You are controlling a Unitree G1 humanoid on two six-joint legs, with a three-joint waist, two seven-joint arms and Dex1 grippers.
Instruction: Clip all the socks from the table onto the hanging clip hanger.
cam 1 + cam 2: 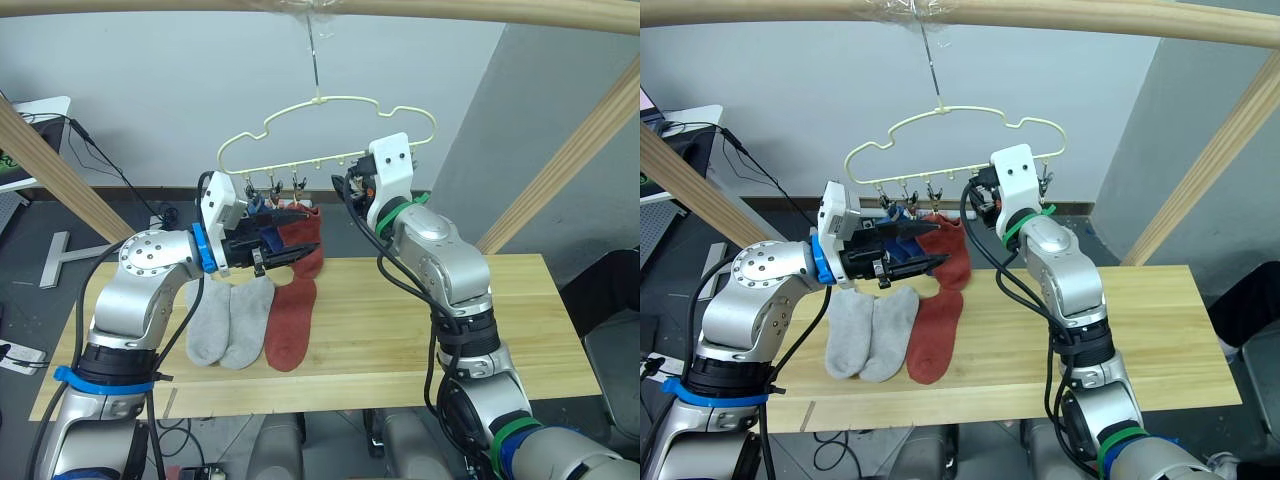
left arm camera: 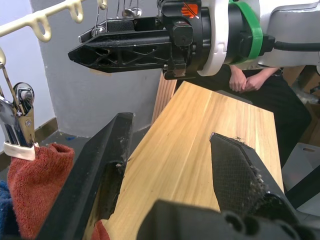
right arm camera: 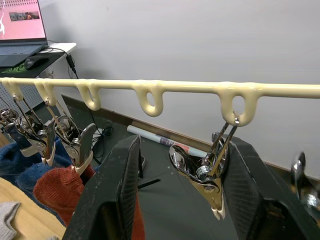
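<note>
Between table edge and socks, bare planks

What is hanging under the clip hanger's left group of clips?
Under the clip hanger hang a rust red sock and blue fabric. The left gripper covers part of them, so the count of blue socks is unclear.

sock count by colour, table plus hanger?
Grey socks: 2, on the table
Rust red socks: 2, one on the table, one clipped on the hanger
Blue socks: looks like 2, bunched on the hanger
Total: 6
</note>
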